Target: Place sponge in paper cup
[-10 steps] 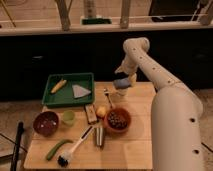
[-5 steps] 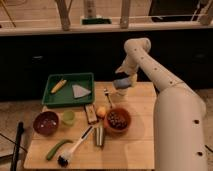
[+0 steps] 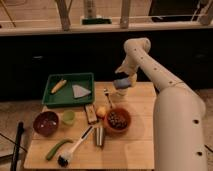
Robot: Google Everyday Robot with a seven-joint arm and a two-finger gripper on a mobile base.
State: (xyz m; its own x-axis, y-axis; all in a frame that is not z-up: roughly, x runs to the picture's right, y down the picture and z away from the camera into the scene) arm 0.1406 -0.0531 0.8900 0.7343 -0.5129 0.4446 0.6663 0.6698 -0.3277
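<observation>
Where claw hovers over paper cup, sponge held at its tip

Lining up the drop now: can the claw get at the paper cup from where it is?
Probably yes. The claw, with the blue sponge at it, hangs right above the paper cup near the far edge of the table; nothing stands between them.

Green tray, maroon bowl and brush on table below claw.
</observation>
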